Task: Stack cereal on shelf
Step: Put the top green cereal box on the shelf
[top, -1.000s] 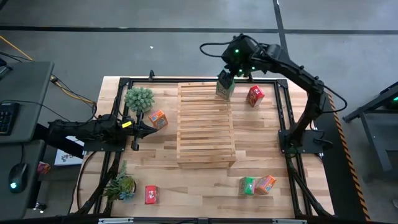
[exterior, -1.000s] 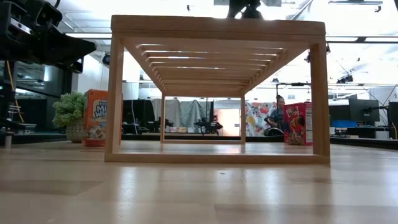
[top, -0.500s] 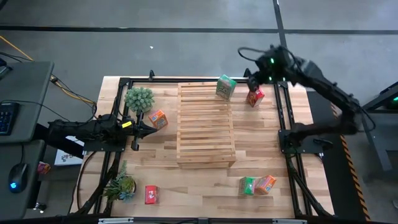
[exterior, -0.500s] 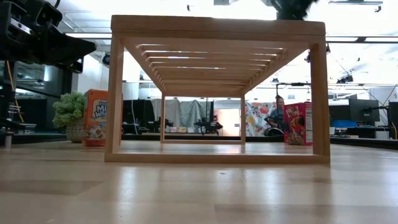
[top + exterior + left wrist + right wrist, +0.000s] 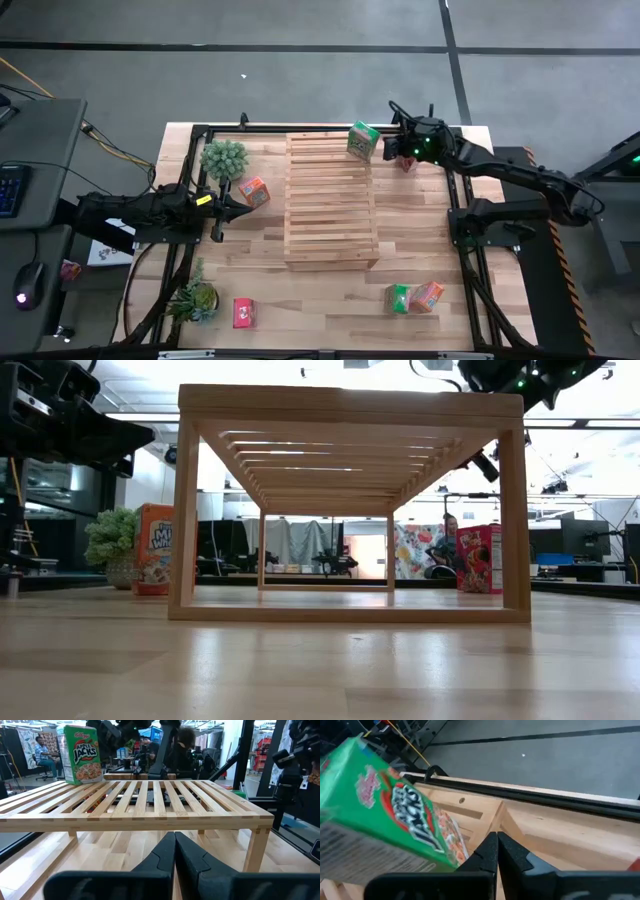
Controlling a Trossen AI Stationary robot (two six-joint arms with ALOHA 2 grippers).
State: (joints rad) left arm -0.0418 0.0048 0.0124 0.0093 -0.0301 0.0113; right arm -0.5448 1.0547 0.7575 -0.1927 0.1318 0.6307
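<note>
I see the shelf point(image 5: 331, 200), a long open rack of pale pine slats, standing in the middle of the butcher-block table point(image 5: 440, 240). Its top carries one thing only: a green cereal box point(image 5: 363, 141), printed glossy cardboard, upright at the rack's far right corner. From table height the space under the slats looks bare, though the far end is hard to read against the bright room.

The rest of the cereal sits on the tabletop. An orange box point(image 5: 254, 191) stands just off the rack's left side, near a round bushy potted plant point(image 5: 223, 159). A red box point(image 5: 242, 313) lies by the near left corner beside a spikier plant point(image 5: 196, 298). A green box point(image 5: 399, 299) and an orange box point(image 5: 428, 295) touch each other near the near right corner. I can only half make out another red box point(image 5: 478, 558) by the far right corner, mostly covered from above by my right arm.

My right gripper point(image 5: 396, 150) hangs just right of the shelved green box, apart from it, fingers point(image 5: 487, 855) pressed together on nothing. My left gripper point(image 5: 246, 208) waits raised at the table's left edge, fingers point(image 5: 165, 855) also closed and empty, pointing at the rack.
</note>
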